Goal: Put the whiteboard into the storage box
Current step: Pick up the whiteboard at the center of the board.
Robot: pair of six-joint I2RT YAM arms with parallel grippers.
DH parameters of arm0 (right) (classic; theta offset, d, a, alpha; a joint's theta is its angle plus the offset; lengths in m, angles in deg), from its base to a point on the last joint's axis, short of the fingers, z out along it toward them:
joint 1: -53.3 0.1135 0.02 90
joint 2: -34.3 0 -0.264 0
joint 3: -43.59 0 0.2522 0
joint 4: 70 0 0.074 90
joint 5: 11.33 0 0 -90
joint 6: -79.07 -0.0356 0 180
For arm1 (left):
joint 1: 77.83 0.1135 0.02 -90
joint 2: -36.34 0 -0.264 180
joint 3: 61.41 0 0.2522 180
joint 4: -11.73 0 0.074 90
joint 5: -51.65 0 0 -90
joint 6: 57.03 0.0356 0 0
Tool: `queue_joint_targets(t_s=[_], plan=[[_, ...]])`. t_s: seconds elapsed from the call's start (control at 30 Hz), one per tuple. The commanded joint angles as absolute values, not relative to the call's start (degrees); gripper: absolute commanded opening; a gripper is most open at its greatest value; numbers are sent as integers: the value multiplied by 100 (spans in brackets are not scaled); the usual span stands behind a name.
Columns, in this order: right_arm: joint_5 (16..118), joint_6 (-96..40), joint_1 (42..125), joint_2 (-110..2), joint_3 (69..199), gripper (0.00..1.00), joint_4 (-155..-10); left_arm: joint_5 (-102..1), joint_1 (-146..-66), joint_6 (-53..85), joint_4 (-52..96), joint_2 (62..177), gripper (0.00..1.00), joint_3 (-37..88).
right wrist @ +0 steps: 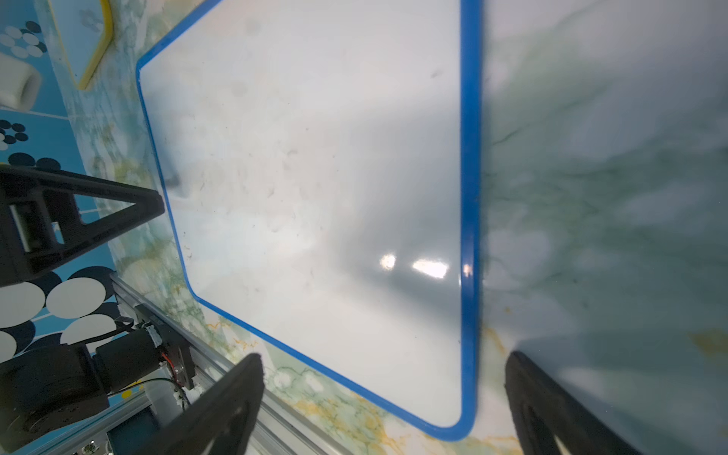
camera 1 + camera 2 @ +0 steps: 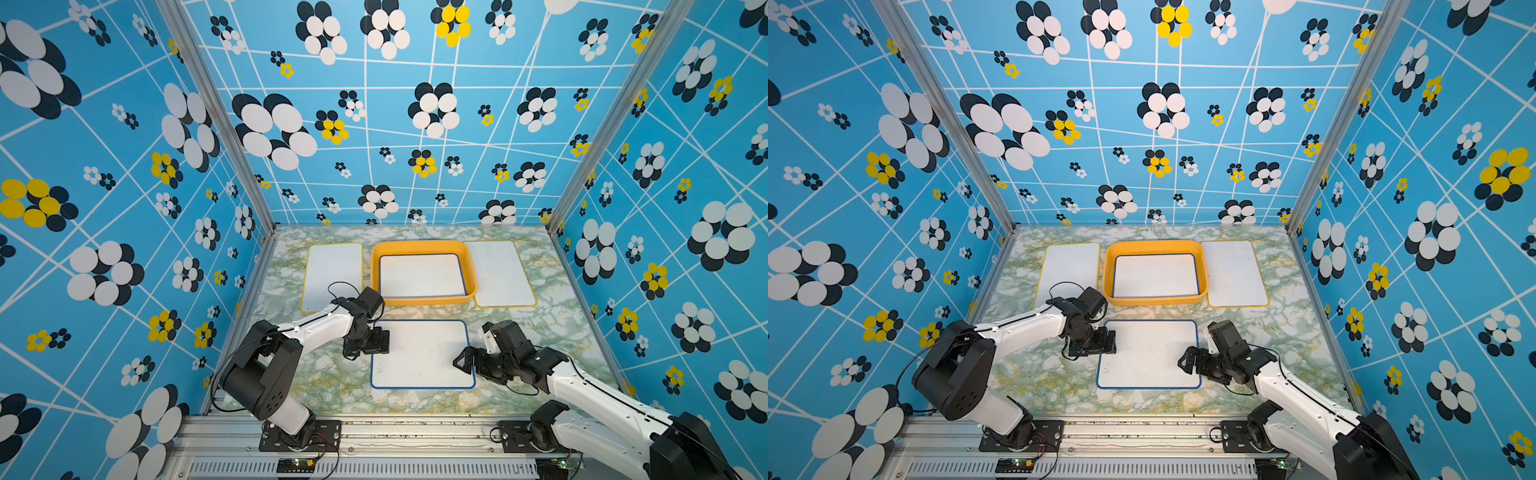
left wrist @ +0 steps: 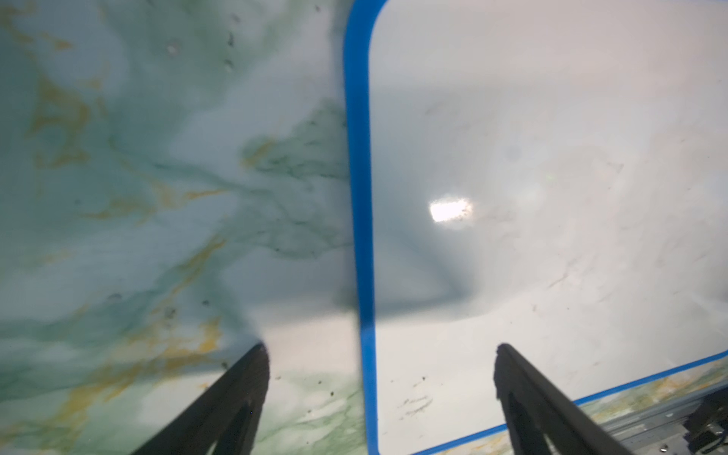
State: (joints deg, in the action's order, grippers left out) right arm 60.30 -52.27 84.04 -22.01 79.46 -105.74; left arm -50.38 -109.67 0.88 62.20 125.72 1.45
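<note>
Because the near whiteboard lies flat on the counter, the left pincer and right pincer straddle opposite edges, seemingly to lift it. Both gape wide, empty.

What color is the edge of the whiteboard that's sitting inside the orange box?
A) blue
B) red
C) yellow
A: in a top view the whiteboard lying flat inside the storage box has a dark blue rim around its white face.
</note>
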Motion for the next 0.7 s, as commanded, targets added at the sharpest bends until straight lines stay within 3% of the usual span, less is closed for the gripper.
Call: queue_joint_targets(t_s=[0.0, 0.5, 0.67], plan=[[6500, -4915, 8450, -2516, 7922, 99, -11626, -4912, -11042, 84, 6424, 12487, 99, -54], [6234, -4413, 8449, -3783, 8293, 99, -10813, -4516, -12143, -1490, 6392, 12627, 100, -77], [5901, -4485, 8450, -3884, 8032, 99, -10361, -4960, -12284, -1797, 5631, 12830, 99, -277]])
